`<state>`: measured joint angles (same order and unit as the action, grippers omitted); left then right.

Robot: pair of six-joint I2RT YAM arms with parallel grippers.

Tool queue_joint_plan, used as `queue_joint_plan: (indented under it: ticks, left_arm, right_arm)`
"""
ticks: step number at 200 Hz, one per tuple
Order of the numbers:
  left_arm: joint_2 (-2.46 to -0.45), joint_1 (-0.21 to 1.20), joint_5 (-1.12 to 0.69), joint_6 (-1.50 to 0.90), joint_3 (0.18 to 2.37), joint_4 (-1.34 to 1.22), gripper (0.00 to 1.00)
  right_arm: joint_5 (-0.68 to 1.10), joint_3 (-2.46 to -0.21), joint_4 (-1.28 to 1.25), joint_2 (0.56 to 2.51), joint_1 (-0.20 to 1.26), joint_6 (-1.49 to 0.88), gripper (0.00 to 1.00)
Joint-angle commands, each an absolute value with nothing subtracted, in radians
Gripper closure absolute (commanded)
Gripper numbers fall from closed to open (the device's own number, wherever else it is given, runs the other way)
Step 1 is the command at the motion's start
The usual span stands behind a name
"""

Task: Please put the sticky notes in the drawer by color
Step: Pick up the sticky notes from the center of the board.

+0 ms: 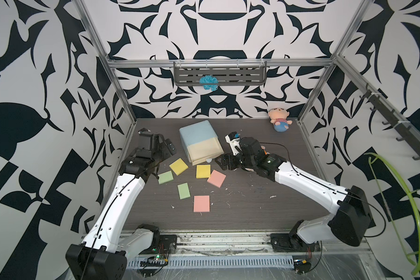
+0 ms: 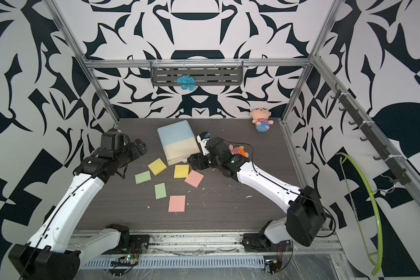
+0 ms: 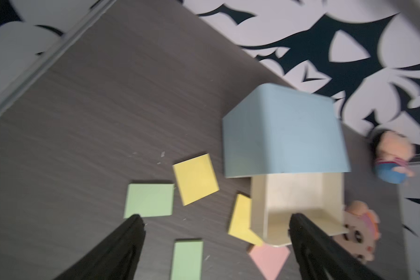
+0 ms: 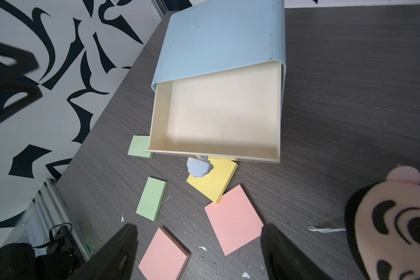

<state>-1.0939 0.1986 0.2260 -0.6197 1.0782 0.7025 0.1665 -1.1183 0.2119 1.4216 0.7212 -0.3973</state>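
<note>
My right end effector [image 4: 199, 228] is spread wide and holds nothing. It hangs just beside the knob [image 4: 199, 167] of the top drawer [image 4: 216, 114], which is pulled out of the blue chest [image 1: 195, 131] and is empty. All 6 sticky notes lie on the desk [image 1: 252, 201], none in the drawer. I judge the coming pick turns on the yellow pad [image 1: 203, 171] just in front of the drawer. It lies from my right end effector toward the desk's near edge and a little toward my left arm, touching or all but touching a pink pad [image 1: 216, 178] at 1 corner. It is close to square, so its long axis hardly matters. My left end effector [image 3: 215, 218] is also wide and empty, held above the desk on the chest's other side. It is nearer the second yellow pad [image 1: 178, 166] and a green pad [image 1: 165, 177]. The other green pad [image 1: 183, 191] and pink pad [image 1: 201, 203] lie closer to the near edge. The right wrist view shows the drawer floor bare and the knob overhanging the yellow pad's edge. Both top views show how all 6 pads are spaced. The left wrist view is blurred, yet it shows a plush toy [image 3: 359, 230] beside the drawer.
</note>
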Motion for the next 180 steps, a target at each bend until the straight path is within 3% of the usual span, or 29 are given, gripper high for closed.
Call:
queue_joint_plan:
  ticks: [1, 66, 76, 86, 104, 180]
  left_arm:
    - [-1.106, 0.164, 0.272, -0.534, 0.993, 0.846, 0.01]
    - [-1.394, 0.032, 0.100, -0.373, 1.053, 0.749, 0.00]
    - [-1.459, 0.016, 0.076, -0.351, 1.091, 0.744, 0.13]
    - [-1.525, -0.006, 0.048, -0.343, 1.131, 0.743, 0.33]
    - [-1.636, -0.043, -0.015, -0.339, 1.199, 0.746, 0.53]
    - [-1.856, -0.083, 0.019, -0.393, 1.209, 0.674, 0.58]
  right_arm:
    - [0.207, -1.138, 0.180, 1.418, 0.718, -0.348, 0.16]
    - [0.234, -1.127, 0.153, 1.474, 0.720, -0.359, 0.16]
    - [0.231, -1.123, 0.150, 1.477, 0.718, -0.359, 0.16]
    - [0.230, -1.121, 0.150, 1.479, 0.718, -0.359, 0.16]
    - [0.226, -1.116, 0.150, 1.480, 0.718, -0.358, 0.16]
    - [0.189, -1.070, 0.159, 1.438, 0.717, -0.354, 0.17]
